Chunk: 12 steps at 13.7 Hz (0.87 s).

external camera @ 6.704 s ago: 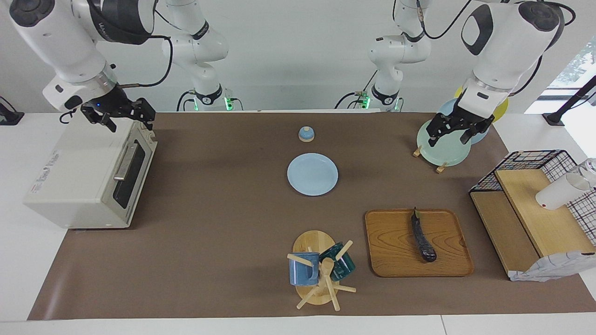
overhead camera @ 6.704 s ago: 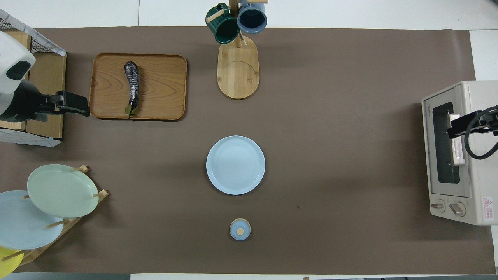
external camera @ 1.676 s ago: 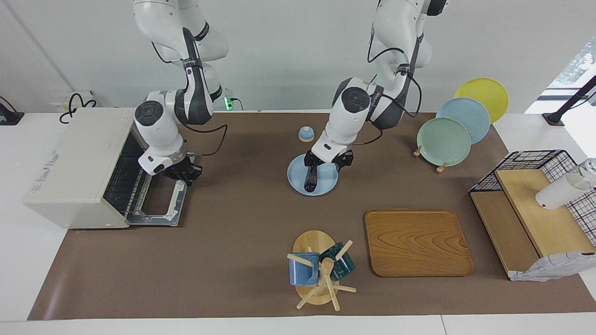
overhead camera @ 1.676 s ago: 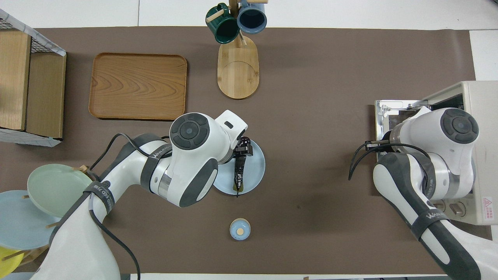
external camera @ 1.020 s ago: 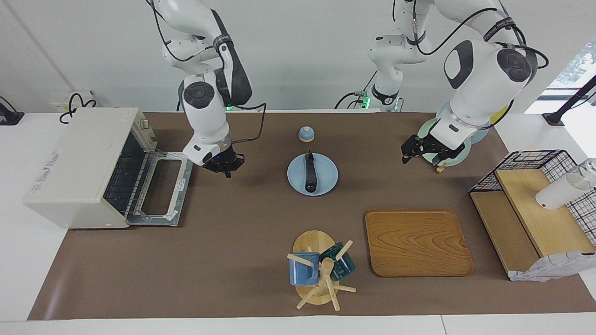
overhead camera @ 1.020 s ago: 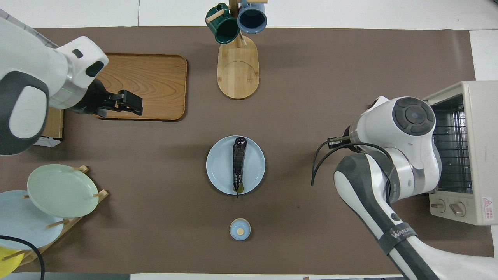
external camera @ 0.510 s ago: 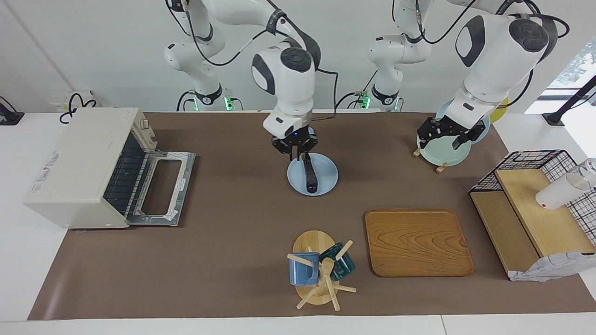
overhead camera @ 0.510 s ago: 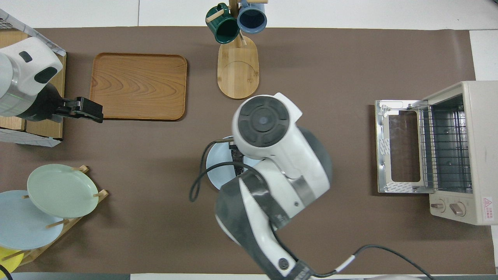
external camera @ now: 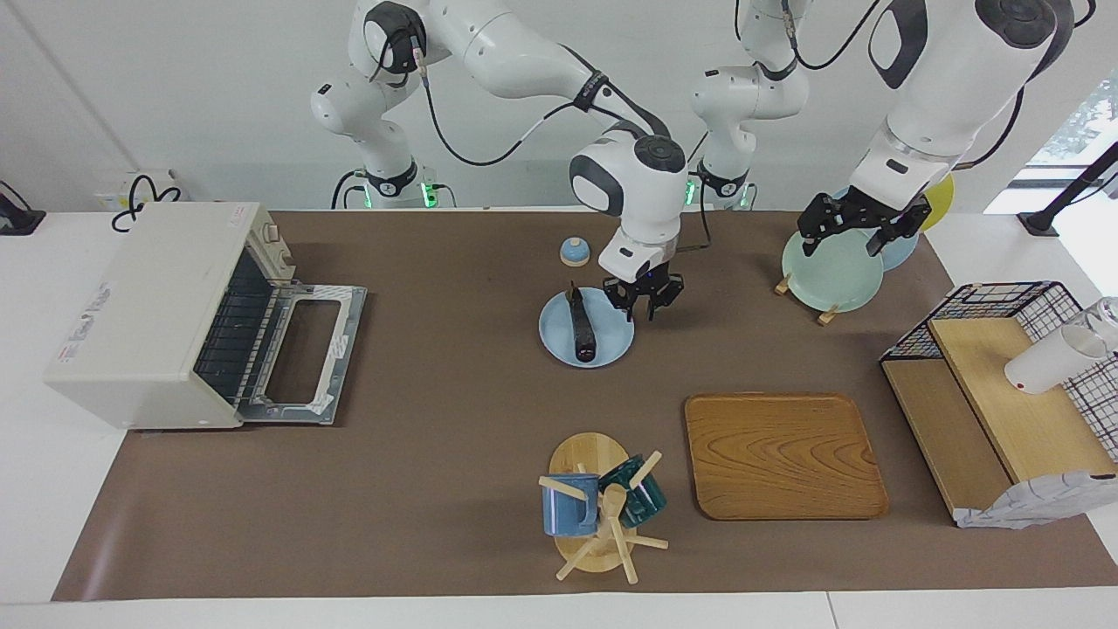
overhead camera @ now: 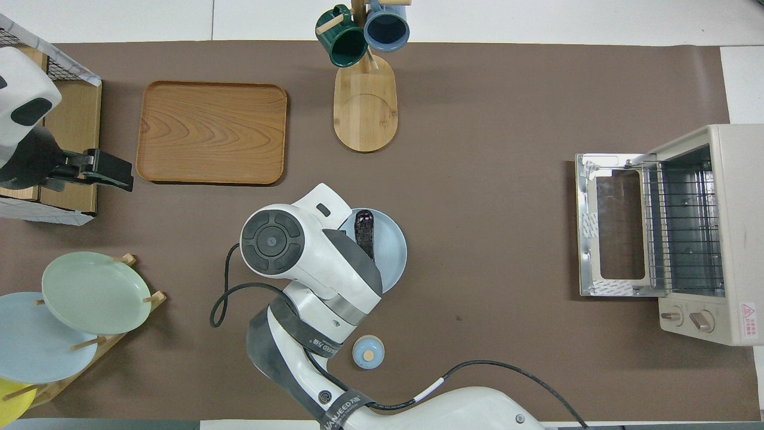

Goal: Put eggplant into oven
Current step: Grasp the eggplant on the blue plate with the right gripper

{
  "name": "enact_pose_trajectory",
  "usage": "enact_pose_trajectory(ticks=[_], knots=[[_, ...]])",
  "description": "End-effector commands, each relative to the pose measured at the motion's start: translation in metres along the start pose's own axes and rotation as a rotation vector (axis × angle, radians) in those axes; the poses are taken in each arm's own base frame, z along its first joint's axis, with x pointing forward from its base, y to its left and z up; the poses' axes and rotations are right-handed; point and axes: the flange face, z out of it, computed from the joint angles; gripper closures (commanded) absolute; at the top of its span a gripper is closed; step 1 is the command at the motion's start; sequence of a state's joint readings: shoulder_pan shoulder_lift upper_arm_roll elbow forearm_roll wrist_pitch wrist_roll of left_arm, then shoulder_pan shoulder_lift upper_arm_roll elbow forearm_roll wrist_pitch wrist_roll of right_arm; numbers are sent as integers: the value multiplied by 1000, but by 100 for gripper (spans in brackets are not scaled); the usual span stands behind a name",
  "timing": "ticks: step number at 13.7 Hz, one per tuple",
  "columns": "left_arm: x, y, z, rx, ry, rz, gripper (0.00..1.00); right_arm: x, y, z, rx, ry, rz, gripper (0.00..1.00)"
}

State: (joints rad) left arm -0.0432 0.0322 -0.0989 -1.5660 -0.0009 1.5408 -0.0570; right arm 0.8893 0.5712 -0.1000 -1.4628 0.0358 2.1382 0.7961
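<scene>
Right tool [external camera: 645, 307] shifted beside eggplant [external camera: 582, 330]; overhead hides tool.

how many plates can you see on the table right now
4: a light blue plate under the eggplant mid-table, plus green, blue and yellow plates in the rack.

Table covering [external camera: 437, 437]: plain matte brown, white margin around it. Eggplant [external camera: 582, 332]: dark purple-black, glossy, greenish stem tip. Plate [external camera: 611, 345] under it: pale blue. Oven [external camera: 148, 314]: cream-white body, silver metal door frame and wire rack. Tray [external camera: 782, 454]: warm orange-brown, wavy wood grain. Mug stand [overhead camera: 365, 104]: pale bamboo, carrying one dark green mug [overhead camera: 340, 43] and one denim-blue mug [overhead camera: 387, 27]. Racked plates: mint green [external camera: 830, 271], light blue [overhead camera: 36, 346], yellow [overhead camera: 12, 401]. Small lid [external camera: 574, 252]: blue with tan knob. Wire basket [external camera: 1004, 301]: black grid.
</scene>
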Motion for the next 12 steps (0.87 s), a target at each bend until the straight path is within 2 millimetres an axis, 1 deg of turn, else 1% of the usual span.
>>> enact_pose_trajectory(ticks=[1, 2, 3, 5, 7, 9, 10, 12], knots=[[-11, -8, 9, 24, 9, -10, 0, -20, 15, 12, 40, 8, 5, 61], [-12, -4, 14, 26, 17, -2, 0, -33, 16, 23, 43, 9, -14, 61], [-11, -2, 16, 26, 20, -3, 0, -43, 15, 27, 52, 16, -25, 61], [-11, 3, 14, 24, 20, -1, 0, -47, 21, 34, 50, 14, -24, 61], [-10, 10, 10, 18, 15, 11, 0, -48, 22, 34, 47, 12, -24, 62], [-14, 8, 3, 18, -32, 9, 0, -52, 27, 40, 48, 13, -24, 64], [-19, 7, 4, 19, -69, 8, 0, -57, 28, 45, 55, 19, -28, 66], [-22, 9, 5, 4, -92, 10, 0, -64, 27, 47, 58, 19, -35, 66]])
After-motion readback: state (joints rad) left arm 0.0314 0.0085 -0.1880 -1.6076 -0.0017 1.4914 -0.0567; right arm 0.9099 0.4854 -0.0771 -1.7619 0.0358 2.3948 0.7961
